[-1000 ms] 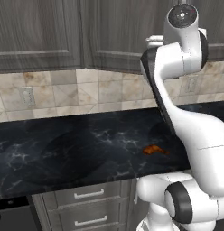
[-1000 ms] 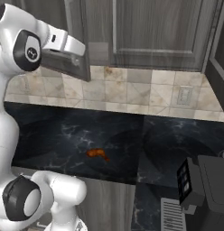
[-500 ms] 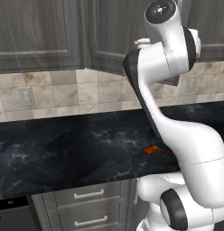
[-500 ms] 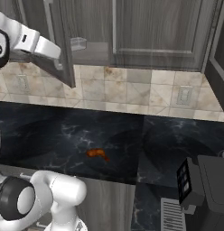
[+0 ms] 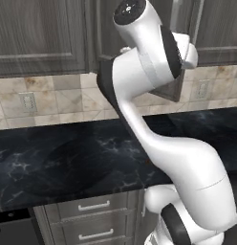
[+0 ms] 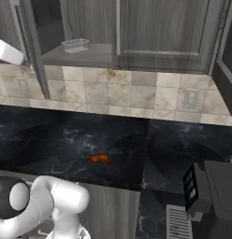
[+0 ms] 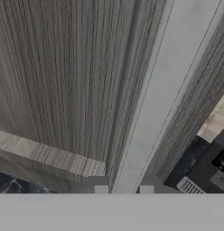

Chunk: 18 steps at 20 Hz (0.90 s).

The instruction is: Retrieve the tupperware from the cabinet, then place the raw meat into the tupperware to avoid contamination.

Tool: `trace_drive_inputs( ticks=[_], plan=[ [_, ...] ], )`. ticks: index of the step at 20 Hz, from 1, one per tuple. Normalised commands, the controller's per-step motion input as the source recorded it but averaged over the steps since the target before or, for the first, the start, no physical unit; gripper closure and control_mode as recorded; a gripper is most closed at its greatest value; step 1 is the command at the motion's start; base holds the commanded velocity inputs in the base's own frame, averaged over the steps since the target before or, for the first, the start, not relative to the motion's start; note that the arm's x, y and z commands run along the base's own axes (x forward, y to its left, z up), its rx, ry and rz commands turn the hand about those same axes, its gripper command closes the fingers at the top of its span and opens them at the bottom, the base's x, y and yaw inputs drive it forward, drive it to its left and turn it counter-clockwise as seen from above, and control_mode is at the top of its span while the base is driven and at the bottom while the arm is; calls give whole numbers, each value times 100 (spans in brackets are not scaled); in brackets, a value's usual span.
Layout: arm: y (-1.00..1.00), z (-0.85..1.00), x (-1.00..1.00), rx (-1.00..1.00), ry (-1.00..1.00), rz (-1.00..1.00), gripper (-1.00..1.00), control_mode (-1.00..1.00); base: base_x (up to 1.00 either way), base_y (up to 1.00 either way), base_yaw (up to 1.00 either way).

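Note:
The cabinet (image 6: 160, 28) stands with its left door (image 6: 30, 46) swung out toward me. On its shelf inside rests the tupperware (image 6: 76, 45), a pale translucent box. The raw meat (image 6: 101, 159), a small orange-brown lump, lies on the black marble counter (image 6: 52, 140) near the front edge. In the hand view my gripper (image 7: 123, 190) sits against the door, its two fingertips (image 7: 101, 190) close on either side of the long silver handle (image 7: 163, 85). My white hand (image 6: 6, 50) is at the door's outer face. In the left base view my arm hides the meat.
A dark appliance (image 6: 216, 196) stands on the counter at the right. Wall outlets (image 6: 190, 98) sit in the tiled backsplash. Grey drawers (image 5: 94, 206) run below the counter. The open door (image 5: 174, 91) juts out over the counter beside my arm.
The cabinet door has swung further open with my hand on its handle, moving left in the right base view. The shelf with the tupperware has come into sight.

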Motion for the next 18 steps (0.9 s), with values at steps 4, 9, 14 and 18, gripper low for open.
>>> trace_drive_inputs(
  ticks=[4,9,14,18],
  plan=[
    [82,-19,-28,0,6,-10,100,-100,0,0,0],
    [56,-11,-3,0,1,-13,100,-100,0,0,0],
    [46,-5,0,0,0,-13,-100,-100,0,0,0],
    [14,0,0,0,-1,-4,-100,-100,0,0,0]
  ],
)
